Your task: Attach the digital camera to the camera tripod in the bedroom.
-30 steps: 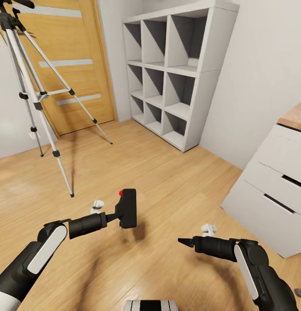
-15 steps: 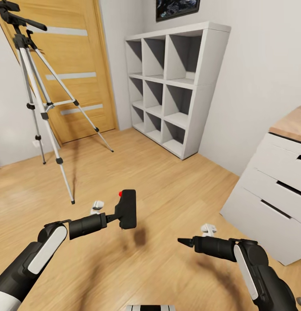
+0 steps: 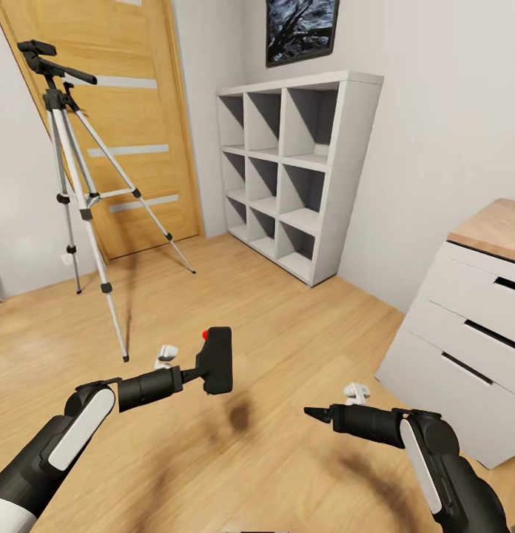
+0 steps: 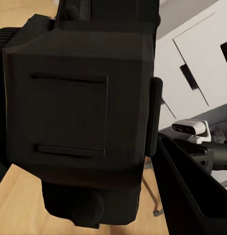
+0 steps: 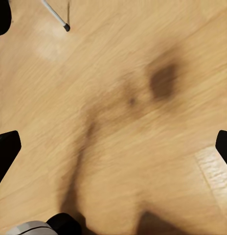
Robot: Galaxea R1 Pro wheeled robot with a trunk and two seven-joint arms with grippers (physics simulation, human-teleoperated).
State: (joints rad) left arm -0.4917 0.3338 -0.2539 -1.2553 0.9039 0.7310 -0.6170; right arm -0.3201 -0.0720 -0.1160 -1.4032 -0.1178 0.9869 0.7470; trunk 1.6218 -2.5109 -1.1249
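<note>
While the digital camera [image 3: 216, 360] was already picked up, the attaching itself was not yet done. The left gripper [image 3: 200, 372] held the camera above the wood floor [image 3: 302, 326], with its jaws pinching the black body from the side; the small red spot sat at the upper corner of the camera. In the left wrist view the camera [image 4: 79, 112] stood right in front of the lens, between the jaws. The camera tripod [image 3: 76, 178] stood well apart from these jaws, ahead of them and further to the left side, in front of the wooden door [image 3: 117, 111], with its three legs spread on the floor and its black head bare. The right gripper [image 3: 311, 414] hung in the air with nothing in it, and in the right wrist view the dark tips at both edges showed its jaws spread wide over the floor. The white cube shelf [image 3: 298, 170] and a white drawer cabinet [image 3: 465, 333] were far ahead of the right jaws. I judged that the carrying part was about half finished: the robot had to come closer to the tripod, lift the camera up to the head and set it there.
</note>
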